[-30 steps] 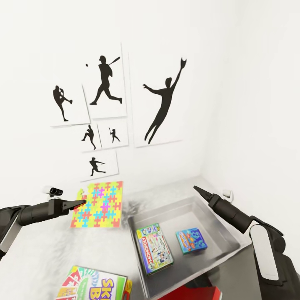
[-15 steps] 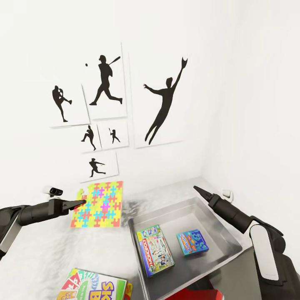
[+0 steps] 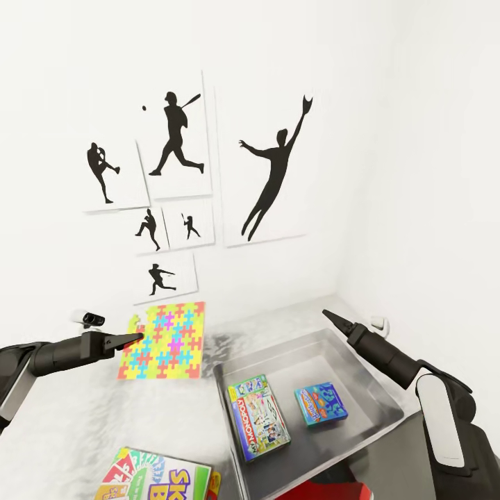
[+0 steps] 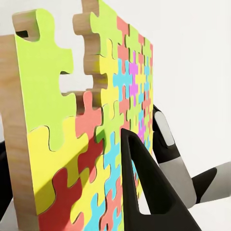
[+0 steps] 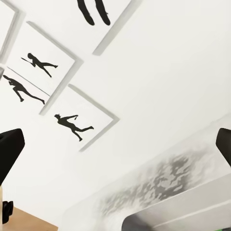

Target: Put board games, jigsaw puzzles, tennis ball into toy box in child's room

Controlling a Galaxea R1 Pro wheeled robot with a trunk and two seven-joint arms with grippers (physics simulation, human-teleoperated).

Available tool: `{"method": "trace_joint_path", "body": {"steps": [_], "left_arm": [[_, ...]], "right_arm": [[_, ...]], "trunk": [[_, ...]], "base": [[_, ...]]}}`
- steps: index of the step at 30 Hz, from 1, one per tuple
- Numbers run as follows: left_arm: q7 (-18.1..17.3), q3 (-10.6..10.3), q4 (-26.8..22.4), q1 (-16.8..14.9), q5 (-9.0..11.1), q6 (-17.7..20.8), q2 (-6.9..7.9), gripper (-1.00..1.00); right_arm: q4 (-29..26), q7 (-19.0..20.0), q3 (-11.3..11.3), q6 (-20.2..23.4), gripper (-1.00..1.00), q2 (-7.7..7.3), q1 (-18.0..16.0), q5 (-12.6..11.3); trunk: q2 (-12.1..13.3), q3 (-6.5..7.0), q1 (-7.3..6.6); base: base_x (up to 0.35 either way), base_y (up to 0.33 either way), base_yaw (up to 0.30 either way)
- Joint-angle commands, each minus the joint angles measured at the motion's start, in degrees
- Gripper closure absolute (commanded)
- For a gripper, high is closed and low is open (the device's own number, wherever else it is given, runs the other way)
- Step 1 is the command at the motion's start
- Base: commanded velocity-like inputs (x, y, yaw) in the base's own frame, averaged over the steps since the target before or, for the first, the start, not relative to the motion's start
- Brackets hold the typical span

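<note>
Closest to the robot, the Skip-Bo game (image 3: pixel 154 479) sits at the near edge of the bench (image 3: pixel 83 423), not packed yet. Just right of it is the toy box (image 3: pixel 375 371), with the Monopoly game (image 3: pixel 257 416) and the small blue game (image 3: pixel 320 403) already lying flat inside, a gap between them.

Further back, the left gripper (image 3: pixel 136 338) has its tip at the left edge of the jigsaw puzzle (image 3: pixel 165 341), which is held up off the bench, tilted upright, just left of the toy box's back left corner. In the left wrist view one finger (image 4: pixel 147 185) lies across the coloured face of the puzzle, and a bit of the other shows behind the board edge. So it's pinched on that edge.

The right gripper (image 3: pixel 332 318) hovers over the far right rim of the toy box, and the right wrist view has its fingers spread wide with nothing between them.

My take: carrying the lifted puzzle to the toy box is the step in hand. It's thin and flat, so I'd keep a good bite on the edge, hold it steady, clear the flared wall, and set it down in the free space beside the two games. A shallow grip could let it swing or slip.

Beyond all that is the white wall with baseball silhouette pictures (image 3: pixel 177 139).
</note>
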Motion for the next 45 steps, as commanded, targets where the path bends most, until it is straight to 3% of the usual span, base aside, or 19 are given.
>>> {"method": "trace_joint_path", "body": {"steps": [1, 9, 12, 14, 15, 19, 20, 23, 25, 28, 31, 33, 36, 42, 45], "left_arm": [[-0.2, -0.04, -0.01, -0.05, 0.02, 0.61, 0.0, 1.0], [-0.2, -0.25, -0.01, -0.05, 0.02, 0.77, -0.14, 1.0], [0.11, -0.4, -0.01, -0.05, -0.21, 0.89, -1.46, 1.0], [0.5, -0.55, -0.08, -0.05, -0.52, 0.93, -4.16, 1.0], [1.72, -0.65, -0.18, -0.05, -0.65, 0.94, -6.5, 1.0], [9.96, -0.75, -0.49, -0.05, -0.47, 1.04, -11.32, 1.0], [10.67, -0.76, -0.52, -0.05, -0.45, 1.07, -11.87, 1.0], [14.11, -0.84, -0.38, -0.05, -0.69, 1.24, -16.99, 1.0], [16.64, -0.87, -0.08, -0.05, -0.7, 1.21, -19.42, 1.0], [23.71, -0.94, 0.23, -0.03, -0.6, 1.06, -24.32, 1.0], [30.48, -1.06, 0.62, 0.14, -0.64, 0.84, -30.21, 1.0], [33.83, -1.25, 0.98, 0.27, -0.67, 0.35, -33.12, 1.0], [37.36, -2.26, 4.05, 0.36, -0.57, -3.14, -35.33, 1.0], [39.39, -5.24, 14.8, 0.37, -0.15, -12.92, -36.71, 1.0], [39.54, -5.63, 16.63, 0.39, 0.03, -14.86, -36.93, 1.0]], "right_arm": [[-0.02, 0.18, -0.09, 0.37, -1.0, 0.01, -0.07, 0.01], [-0.05, 0.18, -0.06, 0.37, -1.0, 0.01, -0.07, -0.02], [-0.09, 0.24, -0.02, 0.37, -1.0, 0.03, -0.07, 0.02], [-0.2, 0.24, -0.01, 0.37, -1.0, 0.06, -0.07, 0.03], [-0.38, 0.21, -0.01, 0.39, -1.0, 0.08, -0.07, 0.03], [-0.6, 0.3, -0.13, 0.76, -1.0, 0.01, -0.06, -0.02], [-0.6, 0.33, -0.14, 0.82, -1.0, -0.01, -0.05, -0.03], [-0.63, 2.12, -0.46, 1.52, -1.0, -0.39, 0.06, -0.11], [-0.63, 4.17, -0.88, 2.23, -1.0, -0.71, 0.1, -0.12], [-0.63, 8.22, -3.61, 3.46, -1.0, -0.96, 0.27, -0.14], [-0.63, 10.01, -7.18, 4.17, -1.0, -1.08, 1.18, -0.14], [-0.63, 11.13, -9.73, 4.74, -1.0, -1.11, 2.33, -0.19], [-0.63, 13.93, -12.84, 5.27, -1.0, -1.13, 3.02, -0.22], [-0.63, 17.1, -16.07, 5.49, -1.0, -1.36, 3.25, -0.23], [-0.63, 17.31, -16.32, 5.46, -1.0, -1.35, 3.26, -0.23]], "trunk": [[-0.13, -0.13, 0.04], [-0.13, -0.13, 0.04], [-0.13, -0.13, 0.04], [-0.13, -0.13, 0.04], [-0.13, -0.13, 0.04], [-0.13, -0.13, 0.04], [-0.13, -0.13, 0.04], [-0.13, -0.13, 0.04], [-0.13, -0.13, 0.04], [-0.13, -0.13, 0.04], [-0.13, -0.13, 0.04], [-0.13, -0.13, 0.04], [-0.13, -0.13, 0.04], [-0.13, -0.13, 0.04], [-0.13, -0.13, 0.04]], "base": [[0.0, 0.0, 0.0], [0.0, 0.0, 0.0], [0.0, 0.0, 0.0], [0.0, 0.0, 0.0], [0.0, 0.0, 0.0], [0.0, 0.0, 0.0], [0.0, 0.0, 0.0], [0.0, 0.0, 0.0], [0.0, 0.0, 0.0], [0.0, 0.0, 0.0], [0.0, 0.0, 0.0], [0.0, 0.0, 0.0], [0.0, 0.0, 0.0], [0.0, 0.0, 0.0], [0.0, 0.0, 0.0]]}}
